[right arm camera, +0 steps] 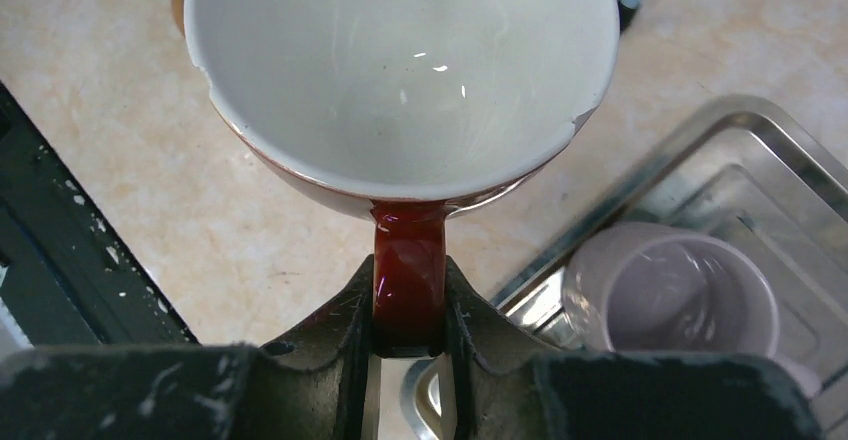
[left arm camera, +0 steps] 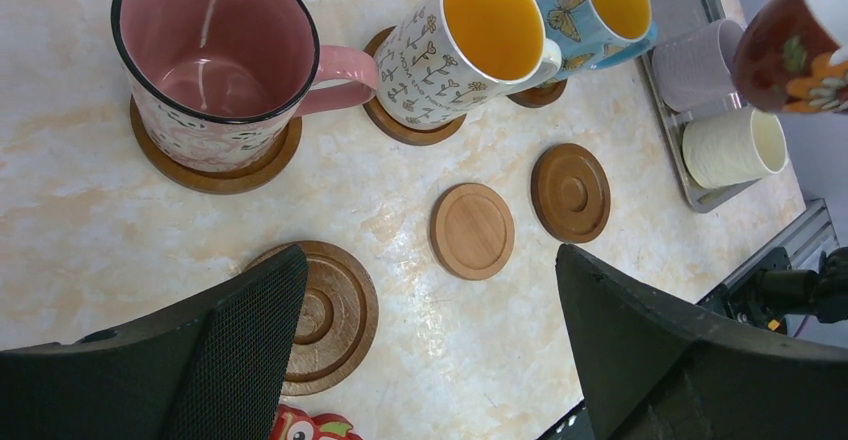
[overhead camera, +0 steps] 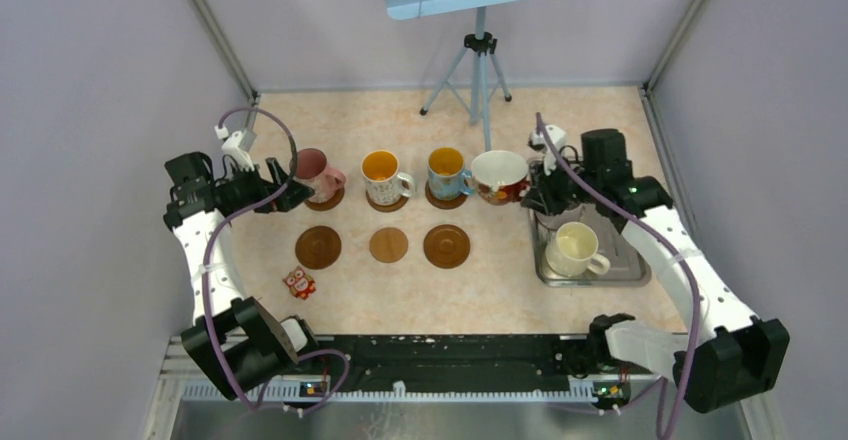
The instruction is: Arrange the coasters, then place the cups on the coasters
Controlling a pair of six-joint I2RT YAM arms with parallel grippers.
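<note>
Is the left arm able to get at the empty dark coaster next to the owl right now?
Probably yes: the left gripper is open and empty, and the dark coaster lies bare well below its fingers, with nothing between them.

White links [overhead camera: 722,310], black joints [overhead camera: 245,345], purple cables [overhead camera: 252,110]; black mesh-textured pincer fingers [left arm camera: 235,350].

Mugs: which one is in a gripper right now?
The red mug, white inside: the right gripper is shut on its handle. The pink mug, patterned mug and blue mug stand on coasters; the cream mug and lavender mug sit in the tray.
</note>
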